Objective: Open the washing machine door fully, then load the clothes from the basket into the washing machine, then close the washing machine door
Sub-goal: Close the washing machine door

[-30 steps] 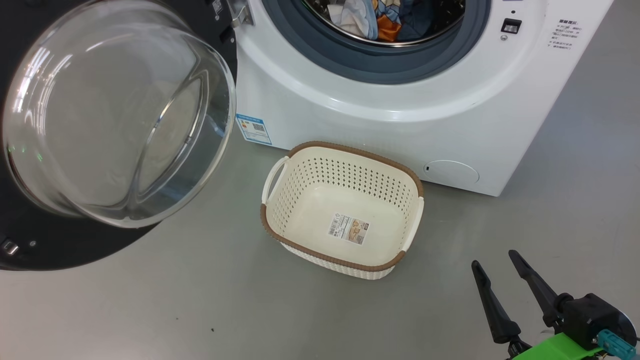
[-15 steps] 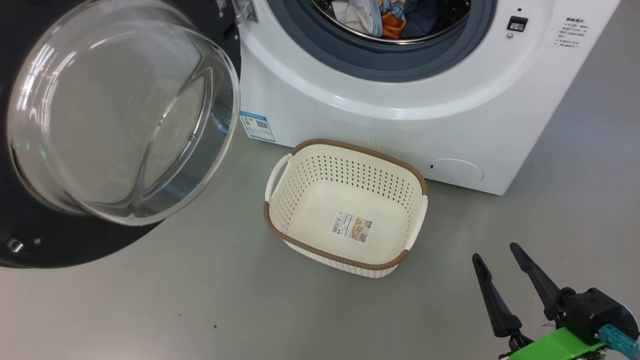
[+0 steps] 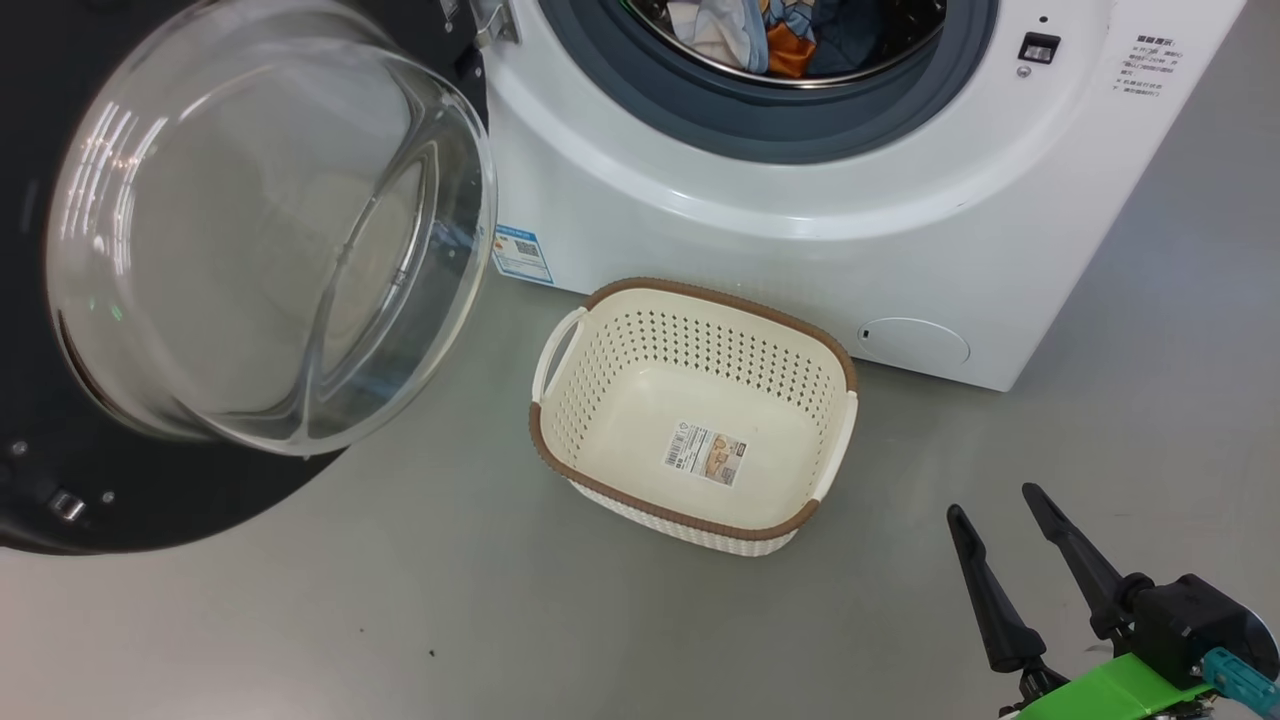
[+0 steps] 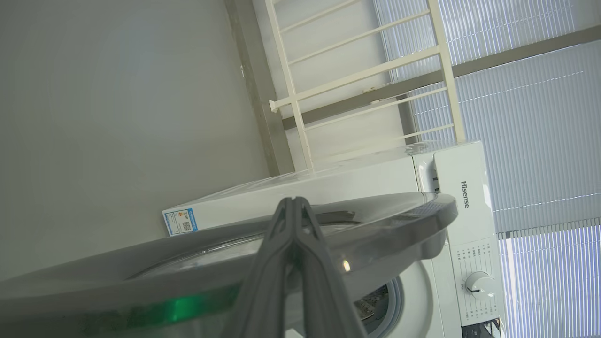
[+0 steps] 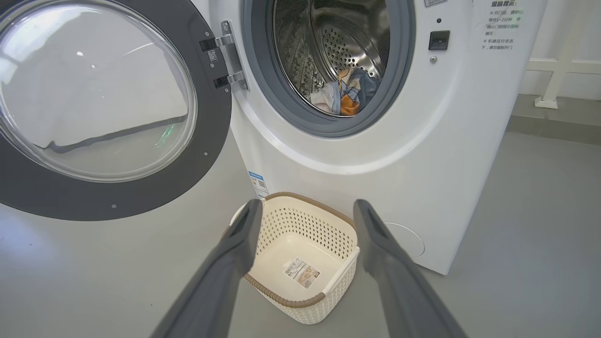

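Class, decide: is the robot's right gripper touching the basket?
Apart. In the head view, a strip of bare grey floor shows between the open right gripper and the nearest corner of the basket.

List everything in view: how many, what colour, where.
washing machine: one, white, behind the basket
washing machine door: one, black with clear glass bowl, swung open at left
clothes: one heap, light blue, orange and white, in the drum
basket: one, cream with brown rim, on the floor before the machine
energy sticker: one, blue, low on the machine, near the door
round cap: one, white, low on machine front
left hand: one, dark, shut, at the door's outer side
right hand: one, dark, open, lower right above the floor
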Available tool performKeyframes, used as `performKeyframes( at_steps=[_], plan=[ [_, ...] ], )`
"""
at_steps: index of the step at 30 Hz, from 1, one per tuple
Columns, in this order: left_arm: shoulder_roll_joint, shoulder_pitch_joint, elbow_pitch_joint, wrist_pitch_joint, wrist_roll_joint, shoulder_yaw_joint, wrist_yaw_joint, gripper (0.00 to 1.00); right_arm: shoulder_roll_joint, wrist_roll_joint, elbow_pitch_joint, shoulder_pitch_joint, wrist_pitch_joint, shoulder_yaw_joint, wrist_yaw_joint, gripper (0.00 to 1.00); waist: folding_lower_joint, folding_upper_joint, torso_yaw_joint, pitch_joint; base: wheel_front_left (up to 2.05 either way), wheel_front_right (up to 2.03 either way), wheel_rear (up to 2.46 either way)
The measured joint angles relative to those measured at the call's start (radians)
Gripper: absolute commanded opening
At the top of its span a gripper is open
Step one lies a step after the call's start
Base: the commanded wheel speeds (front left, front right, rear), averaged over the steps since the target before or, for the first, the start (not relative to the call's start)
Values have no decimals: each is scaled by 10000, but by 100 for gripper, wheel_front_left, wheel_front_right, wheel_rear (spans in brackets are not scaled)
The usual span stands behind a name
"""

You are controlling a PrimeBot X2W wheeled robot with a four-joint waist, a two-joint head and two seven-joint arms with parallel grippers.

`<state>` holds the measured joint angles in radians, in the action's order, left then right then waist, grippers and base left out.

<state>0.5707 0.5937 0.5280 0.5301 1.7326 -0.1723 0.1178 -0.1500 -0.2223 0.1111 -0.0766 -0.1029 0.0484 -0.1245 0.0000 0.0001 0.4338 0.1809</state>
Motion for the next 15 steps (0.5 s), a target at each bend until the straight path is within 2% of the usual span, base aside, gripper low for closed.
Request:
performKeyframes(
  at_steps=[15],
  plan=[
    [-401,-1229,-1764,1325,780,-86,-90,0,201,10,-2,-3,-59,-155,0,100,0,0,-111,-284,0,0,0]
  ],
)
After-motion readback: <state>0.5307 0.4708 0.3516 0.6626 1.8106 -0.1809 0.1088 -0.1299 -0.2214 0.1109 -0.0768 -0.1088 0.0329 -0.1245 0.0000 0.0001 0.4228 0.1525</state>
